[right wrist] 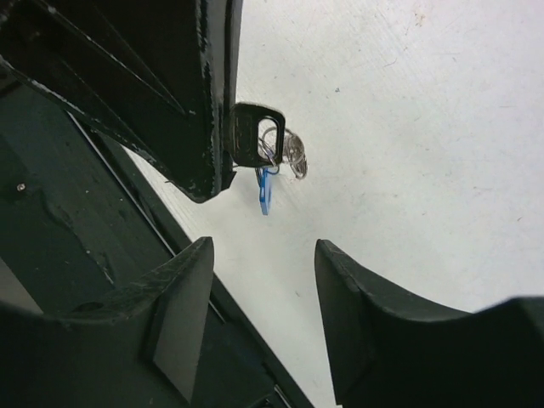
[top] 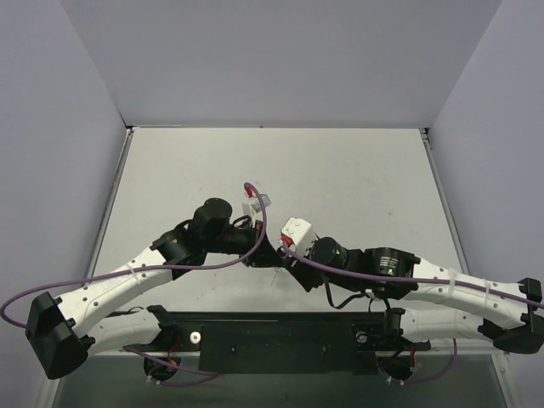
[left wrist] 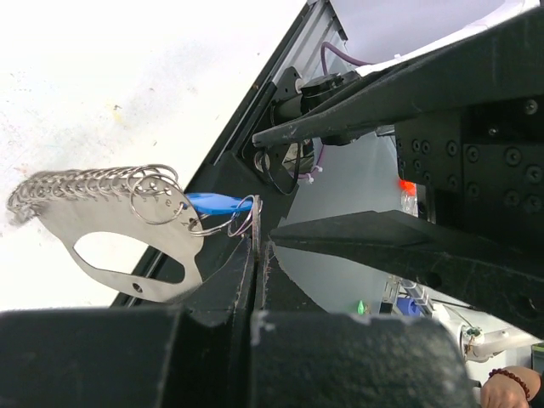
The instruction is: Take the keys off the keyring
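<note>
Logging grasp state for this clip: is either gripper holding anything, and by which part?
The left gripper is shut on the keyring, pinching the head of a metal key beside the blue key. The right gripper is open, empty.

Pale, lightly speckled grey table (top: 357,170)

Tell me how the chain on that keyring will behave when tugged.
Probably floppy: the chain is many small links, bunched along the edge of the flat keyring. Likely light: the whole bunch hangs pinched in the left gripper. It may swing or snag the rings by the blue key.
</note>
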`<move>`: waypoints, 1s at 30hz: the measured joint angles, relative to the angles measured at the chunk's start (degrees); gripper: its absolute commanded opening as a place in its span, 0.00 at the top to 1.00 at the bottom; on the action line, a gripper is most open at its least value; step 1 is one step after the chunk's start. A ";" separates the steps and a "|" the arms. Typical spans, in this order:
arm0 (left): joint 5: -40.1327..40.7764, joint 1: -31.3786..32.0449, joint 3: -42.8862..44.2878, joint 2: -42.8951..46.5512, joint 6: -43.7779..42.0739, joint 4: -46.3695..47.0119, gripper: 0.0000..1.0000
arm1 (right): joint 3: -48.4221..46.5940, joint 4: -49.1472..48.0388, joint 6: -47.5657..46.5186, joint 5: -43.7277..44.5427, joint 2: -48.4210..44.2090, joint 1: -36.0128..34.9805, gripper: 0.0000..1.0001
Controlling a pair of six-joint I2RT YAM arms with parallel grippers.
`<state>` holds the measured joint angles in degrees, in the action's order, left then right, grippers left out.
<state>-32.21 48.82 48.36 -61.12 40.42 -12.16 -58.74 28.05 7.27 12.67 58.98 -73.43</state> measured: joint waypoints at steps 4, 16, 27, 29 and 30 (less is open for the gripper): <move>0.04 0.00 0.00 0.04 0.20 0.09 1.00 | 3.54 -2.56 1.90 -1.27 -3.58 1.70 0.47; -2.47 0.00 0.00 1.36 4.04 6.10 1.00 | 21.42 -24.11 12.59 -13.18 -21.05 16.39 0.54; -5.64 0.00 0.33 2.01 9.05 13.44 1.00 | 22.18 -35.06 18.27 -21.31 -21.22 17.90 0.54; -5.97 0.00 0.42 2.10 9.86 14.40 1.00 | 22.18 -35.65 18.29 -21.70 -21.22 17.97 0.54; -6.10 0.00 0.46 2.12 10.23 14.97 1.00 | 22.18 -35.89 18.27 -21.97 -21.22 18.01 0.54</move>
<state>-38.30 48.82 48.82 -59.00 50.65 2.81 -36.56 -7.84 25.54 -9.30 37.76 -55.42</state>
